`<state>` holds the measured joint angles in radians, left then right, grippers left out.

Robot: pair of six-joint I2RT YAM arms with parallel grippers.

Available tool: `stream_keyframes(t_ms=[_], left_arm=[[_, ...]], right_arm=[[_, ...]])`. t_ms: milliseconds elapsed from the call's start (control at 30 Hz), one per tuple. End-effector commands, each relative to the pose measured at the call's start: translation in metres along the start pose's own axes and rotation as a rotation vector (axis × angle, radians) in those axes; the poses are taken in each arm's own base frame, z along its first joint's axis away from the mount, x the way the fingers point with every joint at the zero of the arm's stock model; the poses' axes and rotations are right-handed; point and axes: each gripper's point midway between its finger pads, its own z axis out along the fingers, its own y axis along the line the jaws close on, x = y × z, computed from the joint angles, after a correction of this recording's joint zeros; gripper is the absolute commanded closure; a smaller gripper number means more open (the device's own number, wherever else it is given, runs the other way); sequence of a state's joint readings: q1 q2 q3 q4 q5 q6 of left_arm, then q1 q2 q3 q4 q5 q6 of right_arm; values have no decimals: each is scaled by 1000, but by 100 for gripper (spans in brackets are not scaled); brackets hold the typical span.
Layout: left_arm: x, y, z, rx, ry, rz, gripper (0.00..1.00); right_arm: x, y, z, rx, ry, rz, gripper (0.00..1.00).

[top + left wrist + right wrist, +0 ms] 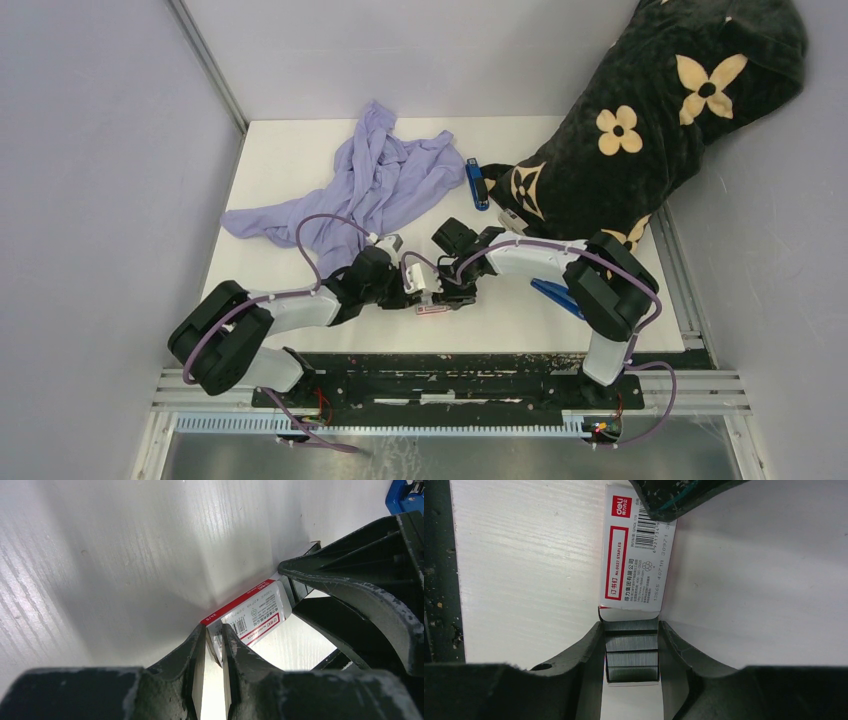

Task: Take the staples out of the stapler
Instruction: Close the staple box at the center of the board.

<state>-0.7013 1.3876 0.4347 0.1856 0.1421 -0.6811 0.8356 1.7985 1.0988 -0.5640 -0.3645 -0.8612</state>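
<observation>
only partly visible: staples (631,652), rest inside box (634,565)

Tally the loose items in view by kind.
Cloth: 1
Blanket: 1
Staplers: 2
Staple box: 1
Staple stack: 1
Total: 6

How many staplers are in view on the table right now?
2. The far stapler lies beside the purple cloth; the near stapler, blue too, sits partly under the right arm. More could be hidden beneath the floral fabric.
</observation>
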Motion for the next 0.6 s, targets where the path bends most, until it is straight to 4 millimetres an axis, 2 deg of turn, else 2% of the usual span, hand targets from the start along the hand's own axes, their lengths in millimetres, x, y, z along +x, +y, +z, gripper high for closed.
stream_keyframes(t_ms=[0, 567], left_arm=[[39, 36, -4, -113, 149, 50, 75], [38, 39, -2, -111, 177, 56, 75]], right_arm=[[4, -34, -1, 116, 35, -5, 71], [-3, -30, -8, 76, -14, -23, 71]])
